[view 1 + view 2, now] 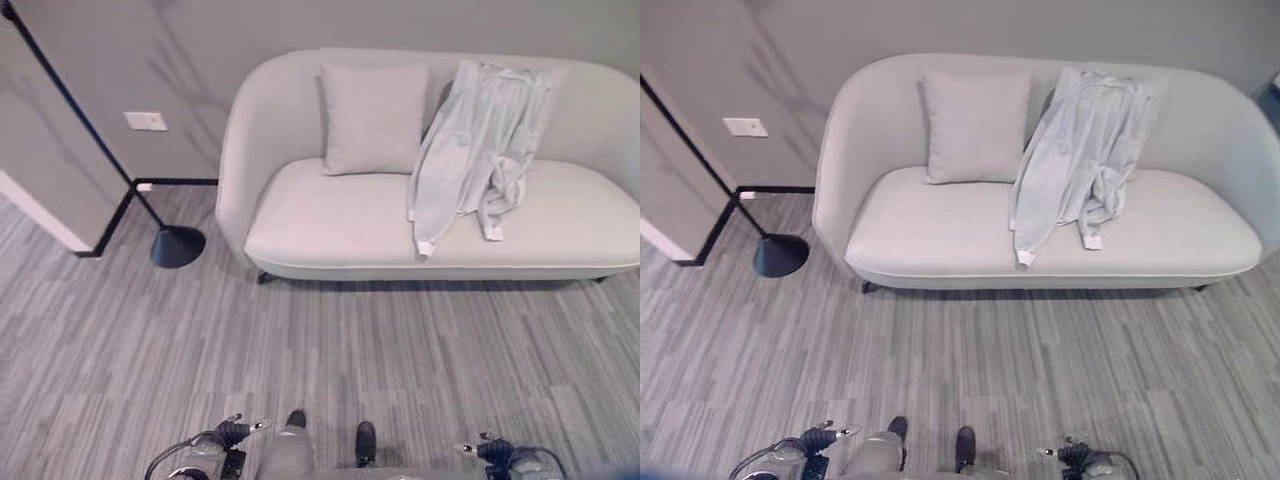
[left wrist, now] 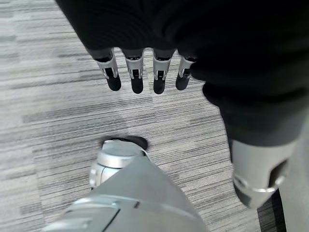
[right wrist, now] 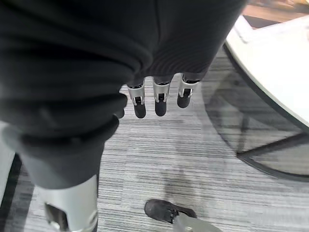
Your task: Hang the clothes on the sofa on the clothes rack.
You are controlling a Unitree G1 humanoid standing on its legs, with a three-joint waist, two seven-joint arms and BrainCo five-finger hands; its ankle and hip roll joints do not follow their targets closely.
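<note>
A pale grey-blue garment is draped over the backrest of a light beige sofa, and its sleeves trail down onto the seat right of the middle. A black slanted pole with a round base stands on the floor to the left of the sofa. My left hand hangs low at the bottom left, far from the sofa, with straight fingers holding nothing. My right hand hangs at the bottom right, its fingers straight and empty as well.
A square cushion leans on the sofa's backrest, left of the garment. Grey striped carpet lies between me and the sofa. A wall corner juts out at the left. Close to my right hand is a white tabletop on dark legs.
</note>
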